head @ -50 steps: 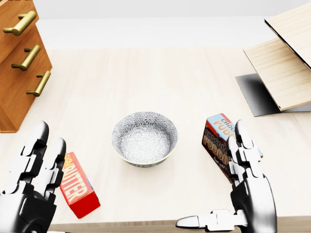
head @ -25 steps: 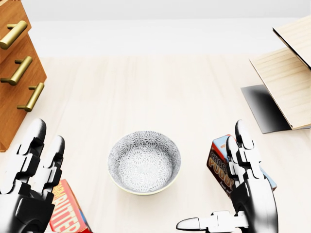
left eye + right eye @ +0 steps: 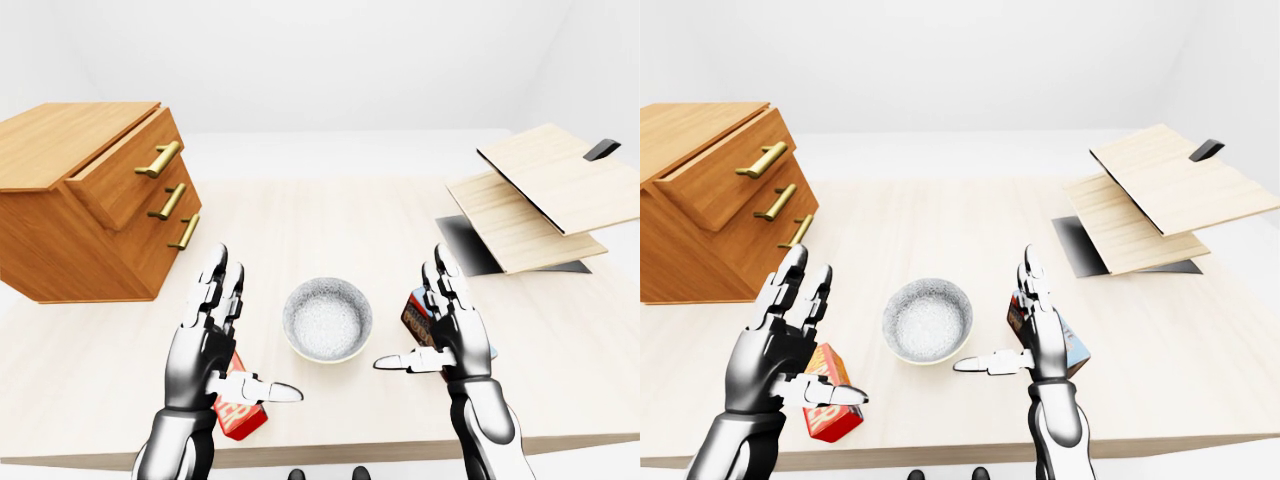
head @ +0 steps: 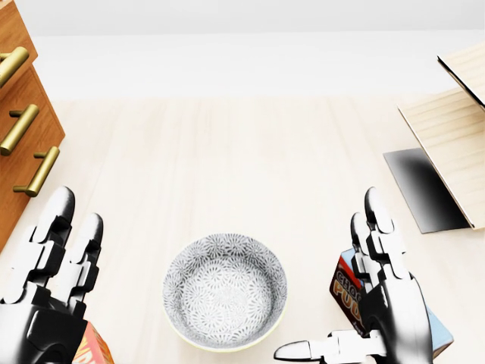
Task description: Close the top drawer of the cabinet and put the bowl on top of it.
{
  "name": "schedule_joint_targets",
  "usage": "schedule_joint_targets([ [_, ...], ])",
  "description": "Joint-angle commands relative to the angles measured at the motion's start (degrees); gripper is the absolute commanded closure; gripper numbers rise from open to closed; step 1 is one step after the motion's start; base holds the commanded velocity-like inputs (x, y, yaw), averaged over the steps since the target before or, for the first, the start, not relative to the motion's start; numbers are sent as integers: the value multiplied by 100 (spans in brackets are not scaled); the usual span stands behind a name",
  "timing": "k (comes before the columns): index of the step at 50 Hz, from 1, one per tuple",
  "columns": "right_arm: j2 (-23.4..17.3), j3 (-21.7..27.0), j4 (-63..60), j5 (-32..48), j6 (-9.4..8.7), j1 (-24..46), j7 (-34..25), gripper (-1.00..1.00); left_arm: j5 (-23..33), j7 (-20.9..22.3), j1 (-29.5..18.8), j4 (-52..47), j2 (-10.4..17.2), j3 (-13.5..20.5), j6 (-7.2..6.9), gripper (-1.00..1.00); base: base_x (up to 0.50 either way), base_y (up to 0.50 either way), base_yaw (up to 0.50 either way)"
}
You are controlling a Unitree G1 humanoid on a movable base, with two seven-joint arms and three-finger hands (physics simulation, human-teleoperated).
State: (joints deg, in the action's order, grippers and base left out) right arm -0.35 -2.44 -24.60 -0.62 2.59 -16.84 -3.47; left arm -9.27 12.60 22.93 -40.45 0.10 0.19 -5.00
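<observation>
Left hand [image 3: 205,335] and right hand [image 3: 450,335] flank the bowl [image 3: 327,319], fingers spread (top drawer [image 3: 120,182], up-left of it, juts open); push its face squarely.

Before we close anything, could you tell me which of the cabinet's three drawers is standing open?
The top drawer: its front juts out well past the two lower drawers, which sit flush.

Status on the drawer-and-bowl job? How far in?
Nothing done or in hand. The top drawer juts out of the cabinet. The bowl sits on the table between the open left hand and right hand, neither touching it. Left: close drawer, lift bowl onto cabinet.
</observation>
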Motion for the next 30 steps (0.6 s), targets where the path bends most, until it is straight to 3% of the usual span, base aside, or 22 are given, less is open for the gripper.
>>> schedule_joint_targets([
  [1, 1, 6, 22, -16, 21, -9, -7, -100, -2, 1, -12, 24, 2, 6, 0, -100, 0, 0, 0],
  [23, 26, -3, 130, 328, 241, 14, 281, -100, -2, 8, -8, -23, 3, 16, 0, -100, 0, 0, 0],
  [30, 14, -2, 93, 295, 241, -17, 291, -100, 24, 1, -27, -15, -7, 20, 0, -100, 0, 28, 0],
])
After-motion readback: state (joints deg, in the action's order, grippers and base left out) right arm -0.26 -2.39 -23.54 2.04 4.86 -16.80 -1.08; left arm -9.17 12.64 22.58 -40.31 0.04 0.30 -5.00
